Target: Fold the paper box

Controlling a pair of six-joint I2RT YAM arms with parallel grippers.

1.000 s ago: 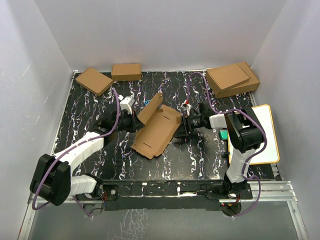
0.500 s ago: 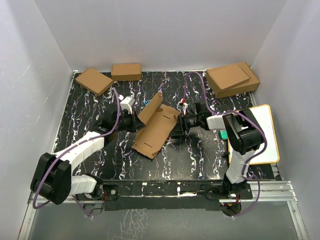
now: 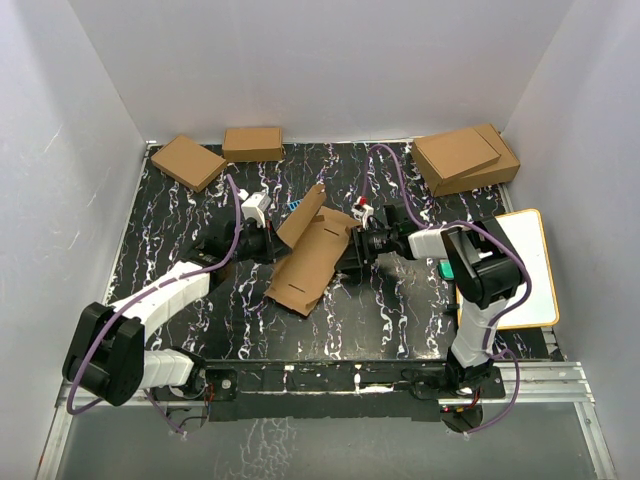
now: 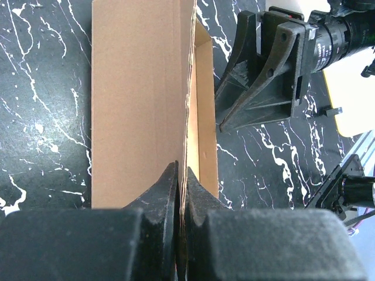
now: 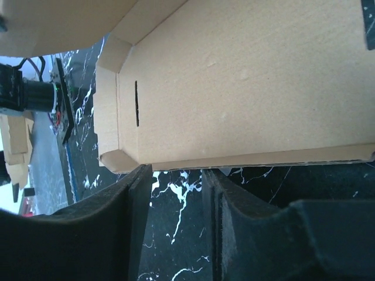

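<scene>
The right gripper (image 3: 352, 256) has slid left, tipping the right wall of the paper box (image 3: 312, 262) upward. Its fingers are spread apart against that edge. The left gripper (image 4: 181, 175) is pinched tight on the box's raised flap. The box lies mid-table (image 3: 180, 215), between both arms.

Left arm (image 3: 165, 295), right arm (image 3: 468, 325): white shells, black joints, purple cables (image 3: 237, 225); left claw (image 4: 181, 175) matte black.
</scene>
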